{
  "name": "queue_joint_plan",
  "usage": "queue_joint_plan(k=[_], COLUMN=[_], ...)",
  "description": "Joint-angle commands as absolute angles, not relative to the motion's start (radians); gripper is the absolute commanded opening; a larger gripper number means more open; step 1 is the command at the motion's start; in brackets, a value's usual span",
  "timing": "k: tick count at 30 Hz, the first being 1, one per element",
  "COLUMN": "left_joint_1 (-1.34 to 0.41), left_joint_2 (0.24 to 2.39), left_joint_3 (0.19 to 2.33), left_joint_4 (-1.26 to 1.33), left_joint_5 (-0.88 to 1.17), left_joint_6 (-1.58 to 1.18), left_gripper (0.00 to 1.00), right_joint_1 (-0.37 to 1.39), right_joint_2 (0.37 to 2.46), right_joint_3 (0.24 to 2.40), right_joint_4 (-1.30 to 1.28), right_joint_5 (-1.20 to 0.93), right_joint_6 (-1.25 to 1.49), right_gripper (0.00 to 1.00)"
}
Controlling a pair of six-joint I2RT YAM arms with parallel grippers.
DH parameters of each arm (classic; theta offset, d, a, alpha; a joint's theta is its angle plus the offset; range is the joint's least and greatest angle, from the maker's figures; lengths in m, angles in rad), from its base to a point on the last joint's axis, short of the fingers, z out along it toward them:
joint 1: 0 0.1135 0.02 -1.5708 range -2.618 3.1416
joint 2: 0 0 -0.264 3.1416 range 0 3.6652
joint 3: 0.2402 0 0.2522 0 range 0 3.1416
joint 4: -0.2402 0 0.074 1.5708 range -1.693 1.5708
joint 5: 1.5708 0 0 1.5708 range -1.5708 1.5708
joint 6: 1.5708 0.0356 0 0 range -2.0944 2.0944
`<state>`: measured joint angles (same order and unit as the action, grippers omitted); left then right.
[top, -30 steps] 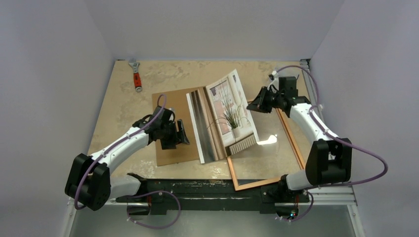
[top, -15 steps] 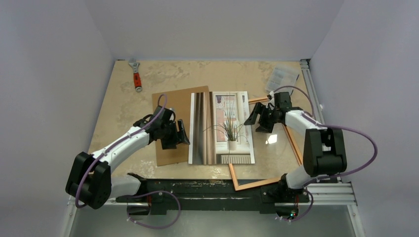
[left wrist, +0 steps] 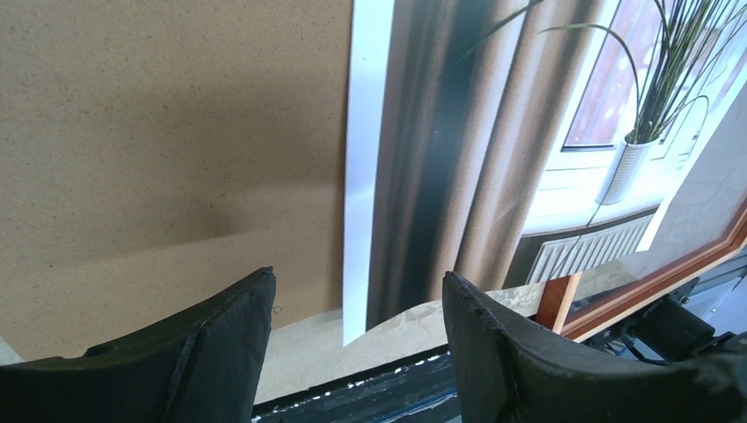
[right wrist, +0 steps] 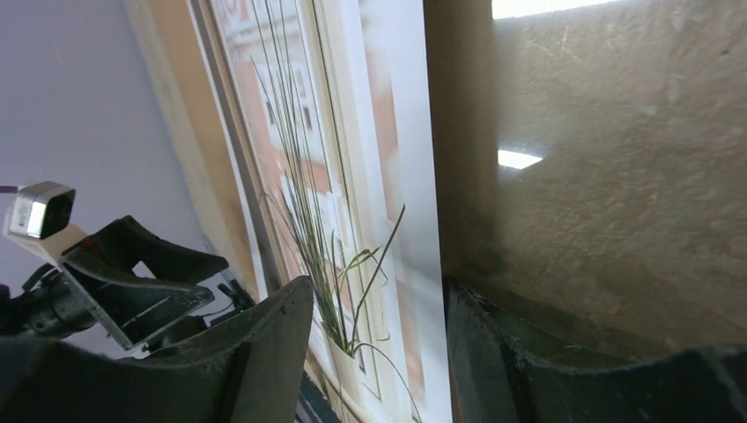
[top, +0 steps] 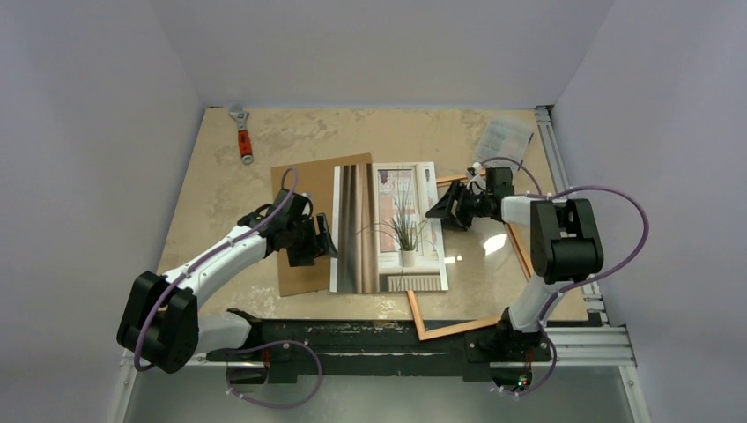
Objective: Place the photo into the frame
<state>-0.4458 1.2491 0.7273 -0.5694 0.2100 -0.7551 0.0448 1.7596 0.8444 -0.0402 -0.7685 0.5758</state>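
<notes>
The photo lies flat and face up in the middle of the table, with the plant and striped curtains showing. Its left part rests on a brown board and its right edge reaches over the left side of the orange-brown frame. My left gripper is open and empty, low at the photo's left edge. My right gripper is open at the photo's right edge, and the print shows between its jaws. The frame's near corner shows in the left wrist view.
A wrench with an orange handle lies at the back left. A small clear plastic box sits at the back right beside the metal rail. A shiny pane reflects light inside the frame.
The photo, held tilted up by the right gripper a second ago, now lies flat and slightly further left. The right gripper has come down and left to its right edge. The left arm barely moved.
</notes>
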Motion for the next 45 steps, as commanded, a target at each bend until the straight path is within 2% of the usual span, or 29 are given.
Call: queue_joint_plan(k=[1, 13, 20, 26, 36, 41, 45], left_joint_1=[-0.449, -0.451, -0.481, -0.580, -0.806, -0.870, -0.913], left_joint_2=[1.253, 1.267, 1.288, 1.377, 1.634, 1.773, 1.896], left_joint_3=[0.735, 0.730, 0.753, 0.825, 1.148, 1.300, 1.439], left_joint_4=[-0.537, -0.516, -0.494, -0.428, -0.524, -0.607, -0.705], left_joint_5=[0.232, 0.256, 0.263, 0.252, 0.040, -0.059, -0.124], left_joint_6=[-0.733, -0.739, -0.772, -0.864, -0.960, -0.996, -0.995], left_gripper=[0.68, 0.68, 0.68, 0.68, 0.68, 0.66, 0.61], right_joint_1=[0.047, 0.048, 0.047, 0.046, 0.046, 0.046, 0.046], right_joint_2=[1.772, 1.704, 1.500, 1.279, 1.073, 1.031, 1.028], right_joint_3=[0.817, 0.818, 0.942, 1.124, 1.382, 1.444, 1.469], right_joint_4=[0.122, 0.133, -0.118, -0.387, -0.650, -0.688, -0.706], right_joint_5=[-0.896, -0.942, -0.832, -0.578, -0.219, -0.142, -0.130], right_joint_6=[0.646, 0.678, 0.618, 0.567, 0.530, 0.516, 0.506], right_gripper=[0.51, 0.00, 0.00, 0.00, 0.00, 0.00, 0.00])
